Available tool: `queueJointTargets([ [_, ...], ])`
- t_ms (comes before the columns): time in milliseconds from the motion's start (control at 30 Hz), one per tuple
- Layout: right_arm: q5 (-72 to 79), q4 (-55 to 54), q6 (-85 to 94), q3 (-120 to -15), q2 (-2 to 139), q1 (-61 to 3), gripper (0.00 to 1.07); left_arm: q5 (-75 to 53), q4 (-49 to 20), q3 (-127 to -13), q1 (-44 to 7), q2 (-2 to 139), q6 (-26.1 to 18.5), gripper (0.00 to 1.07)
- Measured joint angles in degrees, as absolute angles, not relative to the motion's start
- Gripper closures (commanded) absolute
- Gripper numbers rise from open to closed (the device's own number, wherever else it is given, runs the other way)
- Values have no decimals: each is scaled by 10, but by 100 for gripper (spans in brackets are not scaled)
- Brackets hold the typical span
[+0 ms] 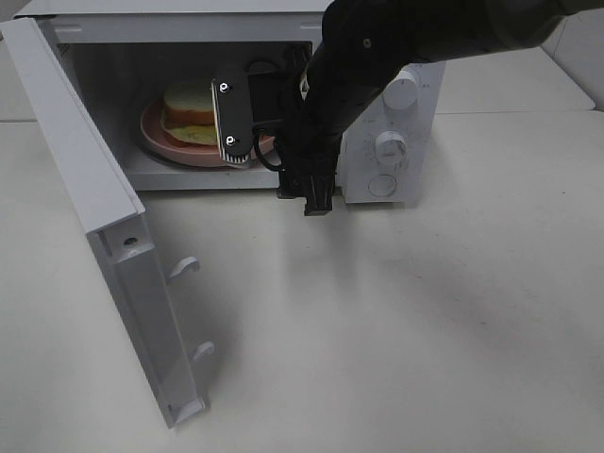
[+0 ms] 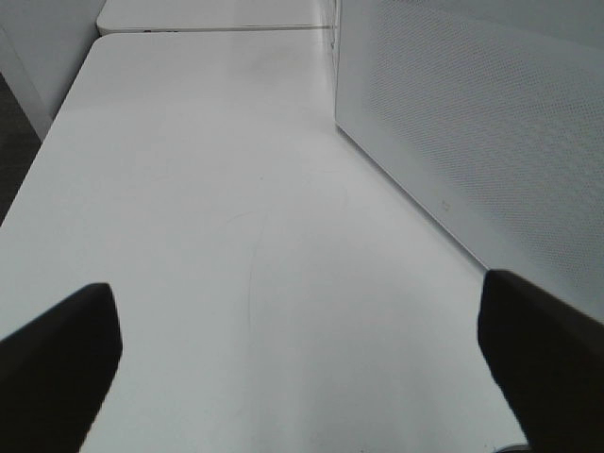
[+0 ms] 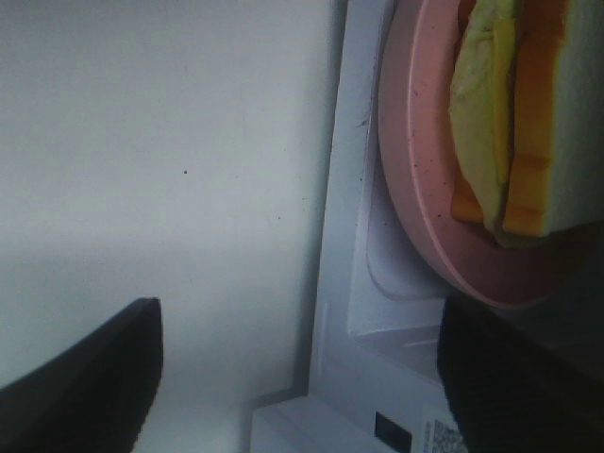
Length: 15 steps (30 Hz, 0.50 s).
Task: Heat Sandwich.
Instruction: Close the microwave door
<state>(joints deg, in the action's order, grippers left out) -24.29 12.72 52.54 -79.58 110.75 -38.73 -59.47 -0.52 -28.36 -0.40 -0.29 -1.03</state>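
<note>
Broadly, white table (image 1: 425, 330) is carrying a white microwave (image 1: 408, 142), its door (image 1: 85, 170) hanging wide open on the left. Right arm (image 1: 377, 47) is reaching down across the microwave's front. Pink plate (image 1: 154, 130) is sitting inside the cavity, with the sandwich (image 1: 189, 109) lying on it, cheese edge showing. Right gripper (image 3: 302, 377) is hovering at the cavity's mouth, jaws spread wide, gripping nothing. Left gripper (image 2: 302, 368) is hanging over the table beside a perforated panel (image 2: 491, 123), jaws fully apart, empty.
</note>
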Motion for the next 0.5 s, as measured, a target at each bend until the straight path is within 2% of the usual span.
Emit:
queueJointTargets([
  [500, -244, 127, 478, -706, 1018, -387, 31, -595, -5, -284, -4, -3, -10, 9],
])
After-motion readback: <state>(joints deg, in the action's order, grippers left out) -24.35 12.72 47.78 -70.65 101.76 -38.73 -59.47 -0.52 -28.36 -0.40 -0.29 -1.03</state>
